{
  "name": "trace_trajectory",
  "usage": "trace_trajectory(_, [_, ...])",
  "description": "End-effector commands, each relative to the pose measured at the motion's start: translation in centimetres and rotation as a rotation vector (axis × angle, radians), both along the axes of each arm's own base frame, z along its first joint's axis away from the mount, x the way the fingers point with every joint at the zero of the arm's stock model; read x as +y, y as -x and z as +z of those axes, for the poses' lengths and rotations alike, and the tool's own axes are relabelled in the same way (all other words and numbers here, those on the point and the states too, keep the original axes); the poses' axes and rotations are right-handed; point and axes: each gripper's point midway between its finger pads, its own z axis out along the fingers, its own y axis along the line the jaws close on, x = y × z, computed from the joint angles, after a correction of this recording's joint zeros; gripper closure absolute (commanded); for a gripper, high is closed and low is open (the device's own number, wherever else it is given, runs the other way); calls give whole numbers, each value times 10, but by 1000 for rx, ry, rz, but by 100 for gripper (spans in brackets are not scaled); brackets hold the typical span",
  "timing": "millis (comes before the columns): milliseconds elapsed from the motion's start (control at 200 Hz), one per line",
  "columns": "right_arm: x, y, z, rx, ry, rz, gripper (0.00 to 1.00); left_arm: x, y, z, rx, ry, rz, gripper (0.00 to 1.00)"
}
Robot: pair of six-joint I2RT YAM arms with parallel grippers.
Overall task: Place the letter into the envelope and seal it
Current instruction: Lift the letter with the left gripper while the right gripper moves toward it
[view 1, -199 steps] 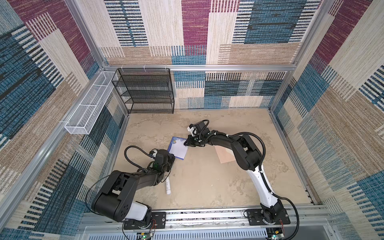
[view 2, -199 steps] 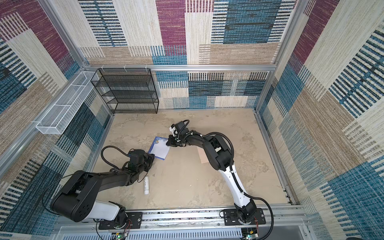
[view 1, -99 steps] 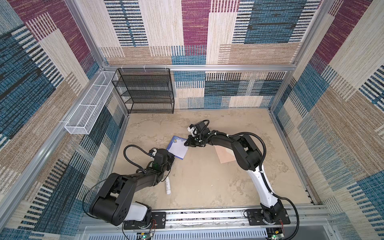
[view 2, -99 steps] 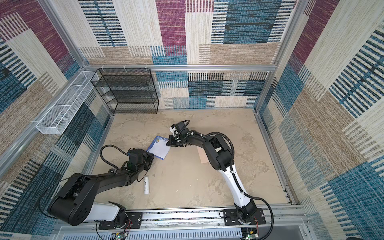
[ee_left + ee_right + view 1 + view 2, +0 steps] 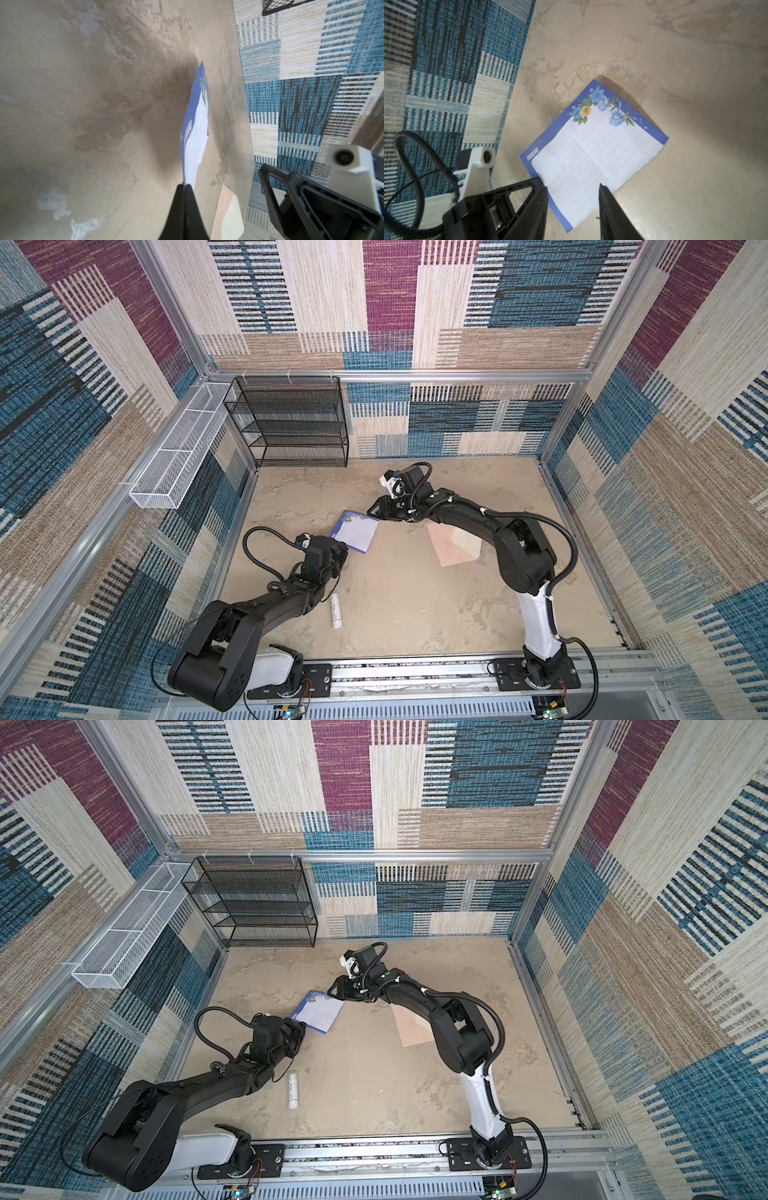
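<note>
Tightly, the left gripper (image 5: pixel 185 187) pinches the letter (image 5: pixel 591 155) at one edge. The right gripper (image 5: pixel 572 186) has its jaws apart clear of the letter. Near it, the envelope (image 5: pixel 453 547) lies on the tabletop (image 5: pixel 415 605), partly under the right arm.

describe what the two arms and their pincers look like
Both are black jointed links, white near the base: left arm, right arm. A ribbed black cable loops along each. Each wrist carries a white camera mount. The left pincer and right pincer are slim, black and tapered.
</note>
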Motion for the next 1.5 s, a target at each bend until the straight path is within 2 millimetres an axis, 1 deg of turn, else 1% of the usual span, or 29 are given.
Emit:
trace_trajectory(0, [-7,18,36,-59,-83,10,51,-2,1,17,-50,-50,-51,100])
trace_trajectory(60, [-15,33,46,-68,-127,12,48,-4,3,31,-74,-54,-76,100])
trace_trajectory(145, [-26,55,55,-75,-190,15,45,-7,6,56,-115,-76,-117,100])
trace_trajectory(195, [-32,68,58,-81,-221,23,43,-11,9,74,-152,-93,-156,100])
trace_trajectory(250, [-39,78,61,-98,-235,29,41,-17,12,96,-196,-116,-218,100])
trace_trajectory(351, [-50,93,69,-155,-244,49,39,-30,23,126,-242,-164,-346,100])
trace_trajectory(411, [-58,99,76,-197,-245,54,38,-38,29,146,-276,-196,-431,100])
trace_trajectory(506, [-73,104,87,-254,-260,51,36,-52,42,169,-304,-238,-570,100])
trace_trajectory(551, [-82,104,90,-274,-261,40,36,-59,47,181,-323,-255,-639,100])
trace_trajectory(671, [-105,100,94,-350,-236,15,34,-78,66,205,-356,-290,-839,100])
trace_trajectory(741, [-114,100,99,-447,-195,18,34,-83,73,213,-358,-328,-932,100])
trace_trajectory(796, [-119,104,104,-543,-165,36,35,-87,83,214,-346,-340,-1012,100])
trace_trajectory(892, [-130,119,116,-745,-143,80,35,-88,90,219,-358,-386,-1081,100])
trace_trajectory(937, [-134,129,122,-834,-143,105,34,-90,93,221,-374,-393,-1107,100])
trace_trajectory(1002, [-138,141,128,-922,-148,138,33,-91,94,223,-394,-407,-1124,100])
trace_trajectory(1042, [-139,146,128,-946,-148,148,32,-92,94,224,-405,-415,-1132,100])
trace_trajectory(1197, [-140,152,118,-916,-168,163,28,-96,103,231,-465,-426,-1192,100])
trace_trajectory(1262, [-140,153,116,-875,-219,161,24,-96,108,235,-485,-436,-1212,100])
trace_trajectory(1337, [-143,151,116,-805,-285,155,18,-94,113,236,-494,-451,-1228,100])
trace_trajectory(1407, [-144,150,116,-753,-338,171,12,-94,120,235,-502,-448,-1251,100])
trace_trajectory(1498, [-140,152,117,-705,-394,214,8,-94,127,233,-499,-441,-1274,100])
